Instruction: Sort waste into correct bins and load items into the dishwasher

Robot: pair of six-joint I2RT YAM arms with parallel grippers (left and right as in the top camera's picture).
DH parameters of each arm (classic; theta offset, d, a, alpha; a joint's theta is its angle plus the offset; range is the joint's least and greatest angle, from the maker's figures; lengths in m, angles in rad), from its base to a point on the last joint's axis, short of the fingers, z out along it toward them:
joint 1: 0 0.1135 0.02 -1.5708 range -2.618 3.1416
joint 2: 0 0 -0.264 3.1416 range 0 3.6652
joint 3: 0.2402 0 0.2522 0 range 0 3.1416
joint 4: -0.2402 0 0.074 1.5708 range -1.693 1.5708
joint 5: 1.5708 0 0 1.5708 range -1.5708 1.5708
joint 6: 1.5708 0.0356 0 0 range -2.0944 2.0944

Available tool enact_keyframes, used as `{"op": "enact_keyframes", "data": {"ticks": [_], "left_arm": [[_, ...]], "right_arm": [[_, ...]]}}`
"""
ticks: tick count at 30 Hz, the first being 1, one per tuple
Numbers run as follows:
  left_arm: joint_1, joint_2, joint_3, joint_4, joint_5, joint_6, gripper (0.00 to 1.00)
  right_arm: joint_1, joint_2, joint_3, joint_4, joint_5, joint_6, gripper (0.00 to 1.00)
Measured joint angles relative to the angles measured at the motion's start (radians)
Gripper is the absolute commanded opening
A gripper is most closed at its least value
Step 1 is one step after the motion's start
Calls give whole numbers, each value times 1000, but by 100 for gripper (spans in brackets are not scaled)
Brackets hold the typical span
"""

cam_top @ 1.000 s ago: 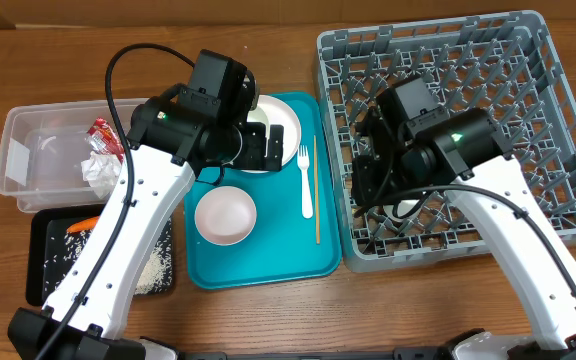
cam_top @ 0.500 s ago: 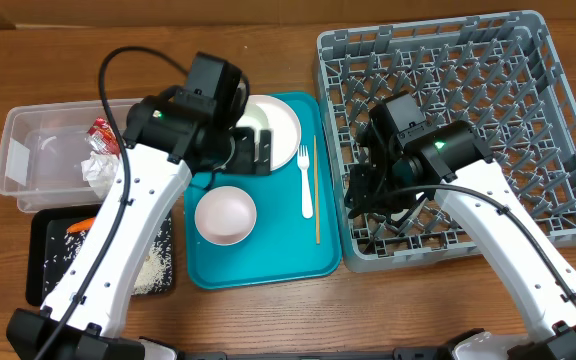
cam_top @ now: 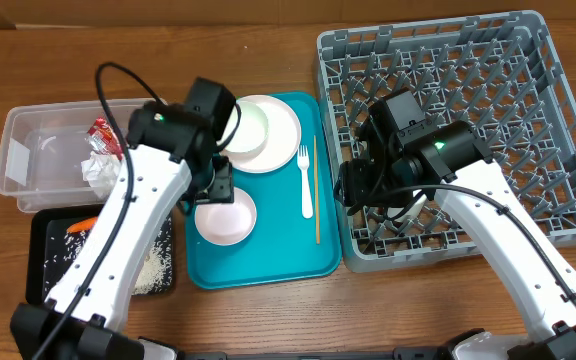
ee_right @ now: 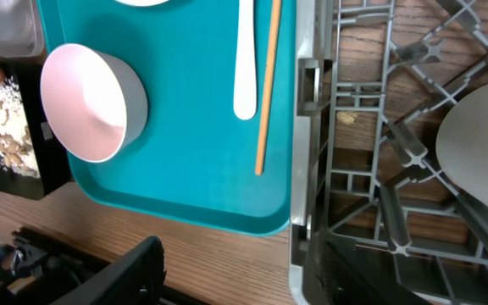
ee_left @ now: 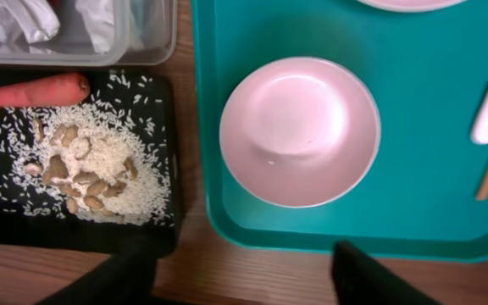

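Left arm has swung off the white plate (cam_top: 273, 135) toward the near edge of the desk, and its jaws have narrowed a bit. The right arm has stayed by the left wall of the grey rack (cam_top: 528, 70) with its jaws parting. The left claw (ee_left: 242, 273) is spread and empty, just beside the white bowl (ee_left: 299, 131) but not around it yet. The bowl sits upright on the teal tray (cam_top: 268, 268) mid-desk, beside the fork (cam_top: 306, 182) and the wooden stick (cam_top: 317, 195). The right claw (ee_right: 240, 275) is also spread and holds nothing; a pale round dish (ee_right: 481, 144) lies in the rack's near-left part. At the left edge of the desk, the wrapper (cam_top: 102, 133) and napkin (cam_top: 96, 170) are in the clear tub (cam_top: 33, 150). The carrot (ee_left: 32, 89) and crumbs (ee_left: 100, 169) are in the black tray (ee_left: 155, 229). The step looks like grabbing the bowl for the rack. To do it well, drop one finger inside the rim and one outside, and pinch the wall rather than the whole bowl. The glazed wall is likely to slip, so close firmly and lift straight up, clear of the tray lip, without nudging the fork or stick.
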Motion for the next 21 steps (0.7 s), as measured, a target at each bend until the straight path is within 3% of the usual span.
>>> {"op": "enact_keyframes", "data": {"ticks": [9,21], "left_arm": [[2,0,-276,206,24,-2,67],[72,0,-456,403,41,-7,68]], "right_arm": [[0,0,3,-2,0,-13,62],[0,0,4,-11,0,-34,63]]}}
